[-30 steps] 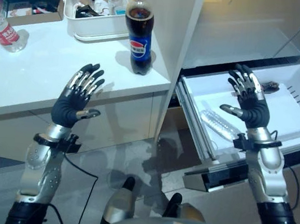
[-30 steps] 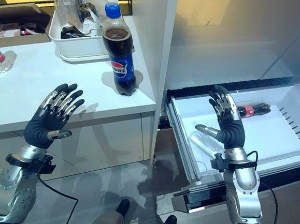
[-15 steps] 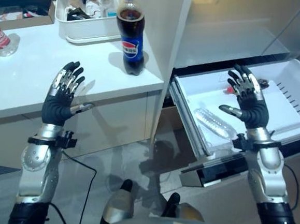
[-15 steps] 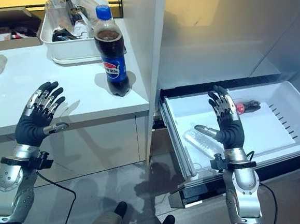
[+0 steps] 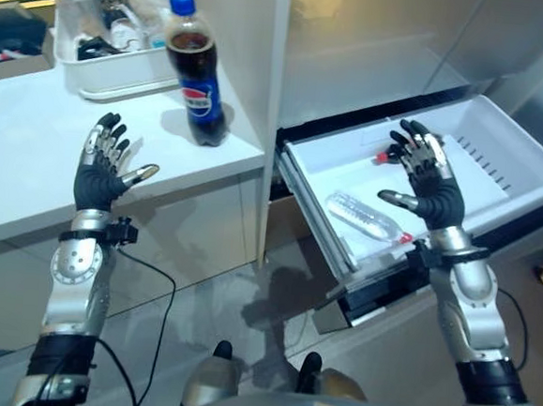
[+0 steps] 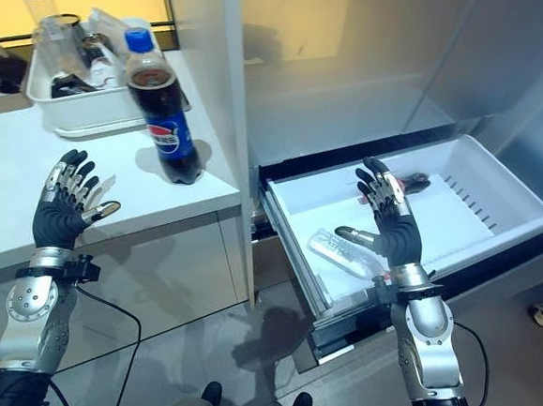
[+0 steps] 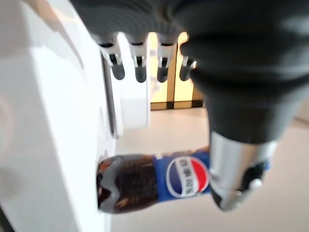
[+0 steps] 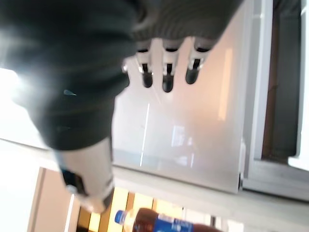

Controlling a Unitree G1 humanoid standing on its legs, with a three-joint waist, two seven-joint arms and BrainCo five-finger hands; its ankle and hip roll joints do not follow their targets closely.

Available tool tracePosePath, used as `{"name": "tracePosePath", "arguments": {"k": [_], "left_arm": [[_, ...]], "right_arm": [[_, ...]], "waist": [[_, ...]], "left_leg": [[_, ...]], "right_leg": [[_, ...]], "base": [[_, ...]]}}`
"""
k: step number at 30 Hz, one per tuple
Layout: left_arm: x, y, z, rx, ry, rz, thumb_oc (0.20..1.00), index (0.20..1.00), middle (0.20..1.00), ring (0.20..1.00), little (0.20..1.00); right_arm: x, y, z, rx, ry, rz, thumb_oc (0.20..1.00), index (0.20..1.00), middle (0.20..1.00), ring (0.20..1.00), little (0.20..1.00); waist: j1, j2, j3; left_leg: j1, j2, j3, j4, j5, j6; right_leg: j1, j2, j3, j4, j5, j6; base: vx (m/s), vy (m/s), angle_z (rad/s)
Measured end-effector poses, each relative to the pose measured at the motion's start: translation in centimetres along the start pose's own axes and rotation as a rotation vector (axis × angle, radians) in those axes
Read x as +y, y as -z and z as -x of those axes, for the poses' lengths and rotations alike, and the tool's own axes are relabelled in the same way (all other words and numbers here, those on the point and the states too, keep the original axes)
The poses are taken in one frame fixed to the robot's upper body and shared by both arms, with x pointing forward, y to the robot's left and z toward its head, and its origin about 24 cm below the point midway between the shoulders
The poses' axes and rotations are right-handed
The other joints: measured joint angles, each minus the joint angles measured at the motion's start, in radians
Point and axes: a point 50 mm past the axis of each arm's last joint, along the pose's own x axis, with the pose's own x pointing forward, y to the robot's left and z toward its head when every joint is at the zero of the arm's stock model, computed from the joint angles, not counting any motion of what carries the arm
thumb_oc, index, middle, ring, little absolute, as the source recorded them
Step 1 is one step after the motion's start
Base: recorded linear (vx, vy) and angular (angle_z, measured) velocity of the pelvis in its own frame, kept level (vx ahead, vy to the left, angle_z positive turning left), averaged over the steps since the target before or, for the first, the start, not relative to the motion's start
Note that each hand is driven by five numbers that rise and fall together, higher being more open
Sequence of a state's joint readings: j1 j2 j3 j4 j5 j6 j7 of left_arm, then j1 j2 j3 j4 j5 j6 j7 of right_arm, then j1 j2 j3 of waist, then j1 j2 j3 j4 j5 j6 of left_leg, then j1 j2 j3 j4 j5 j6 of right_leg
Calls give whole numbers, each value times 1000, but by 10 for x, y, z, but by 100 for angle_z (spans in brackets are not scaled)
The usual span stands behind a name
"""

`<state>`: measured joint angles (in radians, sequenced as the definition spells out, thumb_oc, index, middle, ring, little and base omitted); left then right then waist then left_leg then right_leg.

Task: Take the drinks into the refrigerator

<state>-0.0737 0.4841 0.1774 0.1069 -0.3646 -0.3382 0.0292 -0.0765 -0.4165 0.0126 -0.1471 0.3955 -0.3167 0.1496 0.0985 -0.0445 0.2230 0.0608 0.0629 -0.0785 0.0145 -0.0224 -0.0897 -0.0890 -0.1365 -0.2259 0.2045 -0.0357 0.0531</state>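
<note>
While the left hand (image 5: 100,166) hangs spread and empty before the white counter (image 5: 40,157), the dark cola bottle with a blue cap (image 5: 195,70) stands upright there beside a white tray (image 5: 103,68). The right hand (image 5: 428,182), fingers straight and empty, hovers over the pulled-out white refrigerator drawer (image 5: 501,151), where a clear plastic bottle (image 5: 364,217) lies.

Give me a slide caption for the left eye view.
Open hands raised; cola bottle on counter, clear bottle in open drawer.
</note>
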Motion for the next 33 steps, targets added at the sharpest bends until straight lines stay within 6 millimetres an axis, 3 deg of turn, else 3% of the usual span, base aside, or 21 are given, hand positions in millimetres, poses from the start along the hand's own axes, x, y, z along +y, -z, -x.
{"name": "tracePosePath", "arguments": {"k": [14, 33], "left_arm": [[2, 17, -4, 81, -31, -9, 1000, 1000, 1000, 1000, 1000], [8, 22, -18, 111, -47, -89, 1000, 1000, 1000, 1000, 1000]], "right_arm": [[0, 1, 0, 8, -9, -2, 1000, 1000, 1000, 1000, 1000], [3, -1, -1, -1, -42, -11, 1000, 1000, 1000, 1000, 1000]], "waist": [[-28, 0, -6], [-32, 1, -12]], "left_leg": [[52, 11, 51, -39, 1, -1], [80, 16, 79, -61, 1, -1]], "right_leg": [[16, 25, 44, -20, 10, 0], [20, 41, 76, -36, 21, 0]], "base": [[14, 4, -9], [8, 1, -6]]}}
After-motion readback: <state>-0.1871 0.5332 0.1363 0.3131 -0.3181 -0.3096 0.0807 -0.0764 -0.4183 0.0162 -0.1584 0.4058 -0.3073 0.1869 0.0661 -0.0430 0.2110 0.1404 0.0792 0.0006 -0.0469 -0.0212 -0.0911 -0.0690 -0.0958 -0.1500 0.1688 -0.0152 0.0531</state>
